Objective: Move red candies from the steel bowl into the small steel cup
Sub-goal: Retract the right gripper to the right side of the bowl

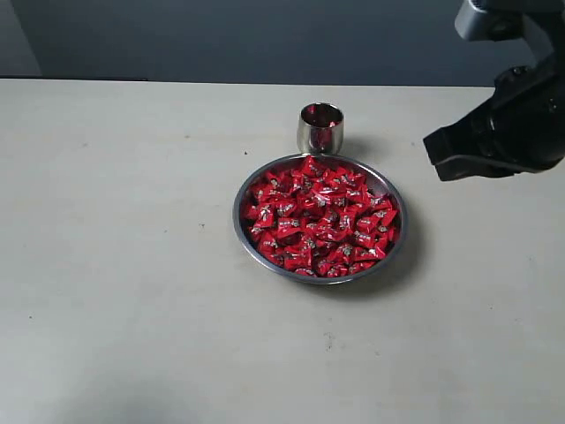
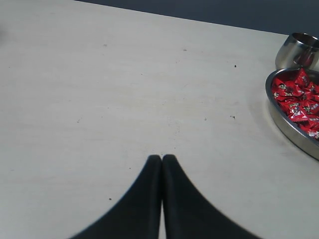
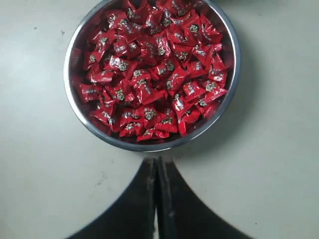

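Note:
The steel bowl [image 1: 237, 216] sits mid-table, heaped with red candies [image 1: 322, 216]. Just behind it, touching or nearly touching its rim, stands the small steel cup [image 1: 320, 130]; red shows on it, candy or reflection I cannot tell. My right gripper [image 1: 433, 155] hovers to the right of the bowl, raised above the table. In the right wrist view this gripper [image 3: 156, 162] is shut and empty, just outside the bowl's rim [image 3: 149, 147], with the candies [image 3: 154, 69] beyond. My left gripper [image 2: 162, 158] is shut and empty over bare table; the bowl [image 2: 286, 124], candies [image 2: 299, 102] and cup [image 2: 298, 50] lie off to one side.
The pale tabletop [image 1: 124, 265] stretches wide to the left and front of the bowl. A dark wall [image 1: 221, 35] runs along the table's back edge. The right arm's black body [image 1: 530, 106] fills the upper right corner of the exterior view.

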{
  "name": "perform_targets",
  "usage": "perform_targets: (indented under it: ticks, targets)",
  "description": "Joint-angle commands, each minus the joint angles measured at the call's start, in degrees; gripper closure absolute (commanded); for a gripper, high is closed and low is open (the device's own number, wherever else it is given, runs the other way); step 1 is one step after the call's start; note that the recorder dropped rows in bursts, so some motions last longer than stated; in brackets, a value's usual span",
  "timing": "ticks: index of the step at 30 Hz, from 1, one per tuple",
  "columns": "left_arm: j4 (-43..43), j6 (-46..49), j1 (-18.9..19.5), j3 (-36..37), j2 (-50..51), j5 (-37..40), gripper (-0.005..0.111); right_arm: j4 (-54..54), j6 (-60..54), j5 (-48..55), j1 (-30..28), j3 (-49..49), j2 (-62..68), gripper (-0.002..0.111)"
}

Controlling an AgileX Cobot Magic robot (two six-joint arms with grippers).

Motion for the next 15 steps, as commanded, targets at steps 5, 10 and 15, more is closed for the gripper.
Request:
perform_targets:
  ticks: [5,10,15]
  targets:
    - [0.0,-0.1,0.2,0.0,-0.2,-0.3,0.106,-0.2,0.1,2.1,-0.3,1.7,-3.1,0.108]
    - [0.0,-0.1,0.2,0.0,-0.2,-0.3,0.106,-0.3,0.1,2.5,-0.3,1.7,-3.6,0.108]
    - [0.0,-0.1,0.2,0.0,-0.2,-0.3,0.106,-0.5,0.1,2.6,-0.3,1.7,-3.6,0.108]
